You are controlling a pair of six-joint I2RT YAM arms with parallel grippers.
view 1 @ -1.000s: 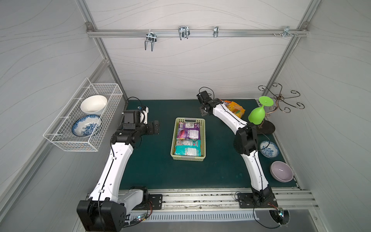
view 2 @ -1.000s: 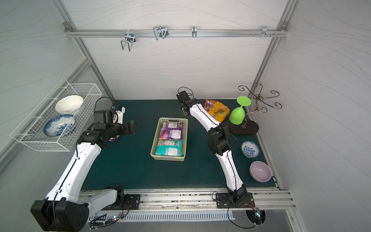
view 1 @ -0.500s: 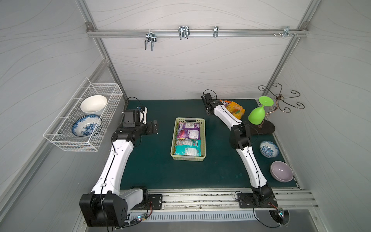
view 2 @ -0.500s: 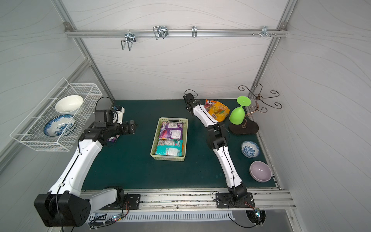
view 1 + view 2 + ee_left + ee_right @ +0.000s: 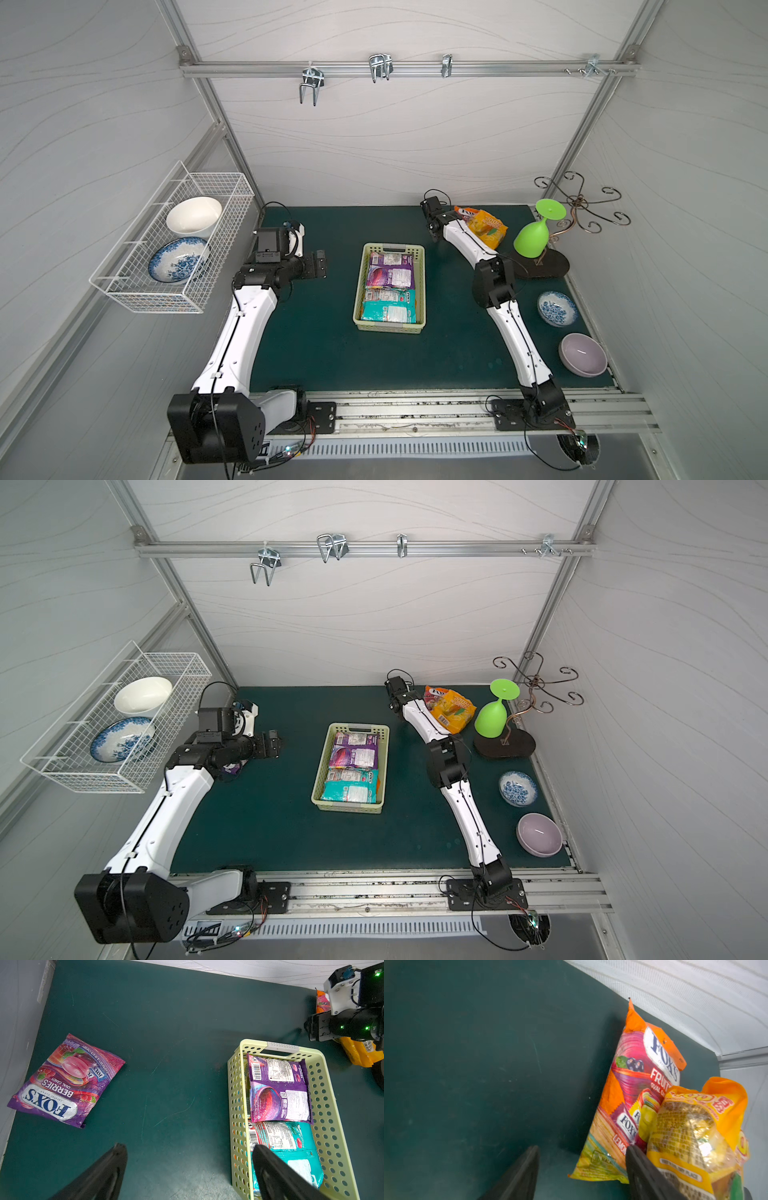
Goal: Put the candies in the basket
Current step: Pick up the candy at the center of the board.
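Observation:
The pale yellow-green basket [image 5: 358, 291] [image 5: 320, 771] [image 5: 239, 1093] sits mid-mat, holding a purple candy bag [image 5: 390, 270] [image 5: 278, 1088] and a teal one [image 5: 388, 309] [image 5: 291, 1140]. A purple FOX'S bag [image 5: 66, 1080] lies flat on the mat near the left wall, mostly hidden under my left arm in both top views. Two orange candy bags [image 5: 484, 226] [image 5: 451, 708] lie at the back right. My left gripper [image 5: 320, 266] [image 5: 190, 1148] hovers open and empty left of the basket. My right gripper [image 5: 430, 220] [image 5: 582, 1147] is open beside the FOX'S fruits bag [image 5: 633, 1095], clear of the yellow-orange bag [image 5: 691, 1130].
A white wire basket [image 5: 174, 245] with two bowls hangs on the left wall. An upturned green goblet [image 5: 536, 237] rests on a dark stand [image 5: 544, 266] right of the orange bags. A blue-patterned bowl [image 5: 557, 307] and a lilac bowl [image 5: 582, 355] sit along the right edge.
My right gripper has moved right and slightly toward the front, coming up beside the orange bags. The left arm has hardly moved.

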